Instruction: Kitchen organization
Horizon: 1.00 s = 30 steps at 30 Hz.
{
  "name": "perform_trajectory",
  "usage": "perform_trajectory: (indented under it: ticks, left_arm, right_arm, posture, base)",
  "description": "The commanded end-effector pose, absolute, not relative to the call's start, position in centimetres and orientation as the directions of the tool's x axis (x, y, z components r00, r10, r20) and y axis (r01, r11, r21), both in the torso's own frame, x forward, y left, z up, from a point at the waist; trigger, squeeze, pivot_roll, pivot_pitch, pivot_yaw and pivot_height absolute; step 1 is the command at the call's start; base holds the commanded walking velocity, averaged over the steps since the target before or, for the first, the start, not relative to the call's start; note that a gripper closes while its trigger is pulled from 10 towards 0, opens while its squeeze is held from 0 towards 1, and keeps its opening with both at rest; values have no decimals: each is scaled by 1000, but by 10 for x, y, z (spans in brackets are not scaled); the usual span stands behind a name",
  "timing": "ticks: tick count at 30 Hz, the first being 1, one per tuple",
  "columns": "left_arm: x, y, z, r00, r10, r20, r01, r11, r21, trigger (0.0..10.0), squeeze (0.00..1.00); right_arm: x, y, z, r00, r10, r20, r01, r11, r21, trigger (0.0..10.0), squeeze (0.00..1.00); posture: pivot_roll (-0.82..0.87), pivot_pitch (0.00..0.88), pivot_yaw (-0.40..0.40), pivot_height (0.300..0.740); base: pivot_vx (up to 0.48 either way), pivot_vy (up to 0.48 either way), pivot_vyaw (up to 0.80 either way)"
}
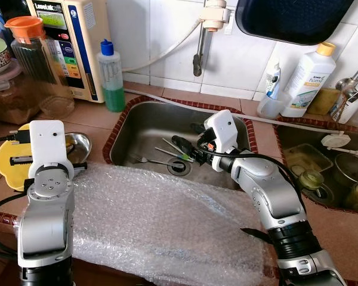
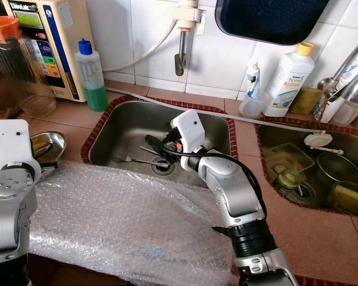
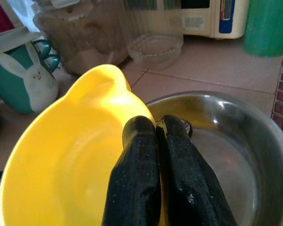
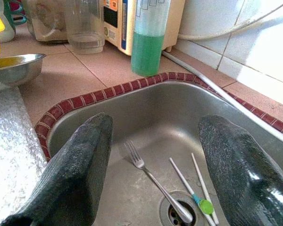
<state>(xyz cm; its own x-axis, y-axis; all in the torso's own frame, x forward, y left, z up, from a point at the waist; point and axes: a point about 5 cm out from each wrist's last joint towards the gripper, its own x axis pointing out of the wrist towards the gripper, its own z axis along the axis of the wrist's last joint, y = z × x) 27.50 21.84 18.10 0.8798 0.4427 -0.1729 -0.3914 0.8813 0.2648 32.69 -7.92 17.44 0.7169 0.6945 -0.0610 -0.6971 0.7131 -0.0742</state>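
The right claw [image 4: 155,174] is held above the steel sink [image 1: 144,122], its two black fingers [image 4: 73,172] spread wide with nothing between them. On the sink floor a fork [image 4: 153,181] is seen lying with its handle end at the drain [image 1: 179,167], and two thin white sticks [image 4: 193,183], one bearing a green tag, lie just beside it. The left claw [image 3: 155,134] is pressed closed on the rim of a yellow bowl [image 3: 61,174], holding it beside a steel bowl [image 3: 245,155] on the tiled tabletop [image 1: 95,116]. Bubble wrap [image 1: 161,220] is spread across the tabletop in front of the sink. A bottle of green liquid [image 1: 112,76] stands upright behind the sink's corner.
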Motion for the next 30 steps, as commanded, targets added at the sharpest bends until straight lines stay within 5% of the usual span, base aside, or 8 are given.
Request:
perform_trajectory:
  ticks: [1, 7, 9, 16, 24, 30]
  left_arm:
    - [276, 218, 184, 881, 453, -137, -403, 870, 283, 0, 0]
    - [279, 215, 204, 901, 431, 57, -419, 826, 377, 0, 0]
    - [287, 198, 222, 931, 303, 202, -363, 823, 437, 0, 0]
    - [298, 173, 233, 924, 58, 378, -288, 755, 589, 0, 0]
    - [300, 152, 224, 888, -215, 407, -146, 707, 692, 0, 0]
    - [298, 131, 214, 831, -410, 376, -32, 639, 768, 0, 0]
  right_arm:
    - [327, -80, 176, 721, 691, -58, -693, 716, -85, 10000, 0]
    - [327, -79, 176, 724, 688, -51, -689, 720, -83, 10000, 0]
    - [334, -83, 184, 763, 646, 5, -645, 762, -51, 10000, 0]
    - [358, -114, 210, 881, 460, 110, -466, 884, 32, 10000, 0]
    - [372, -157, 232, 952, 234, 199, -264, 954, 140, 10000, 0]
    - [379, -154, 241, 925, 345, 158, -371, 911, 182, 10000, 0]
  posture:
    - [187, 0, -58, 740]
    - [185, 0, -60, 740]
    - [185, 0, -64, 740]
    - [172, 0, -70, 740]
    - [150, 0, -63, 740]
    - [144, 0, -66, 740]
  base:
    - [0, 0, 0]
    - [0, 0, 0]
    - [0, 0, 0]
    - [0, 0, 0]
    - [0, 0, 0]
    - [0, 0, 0]
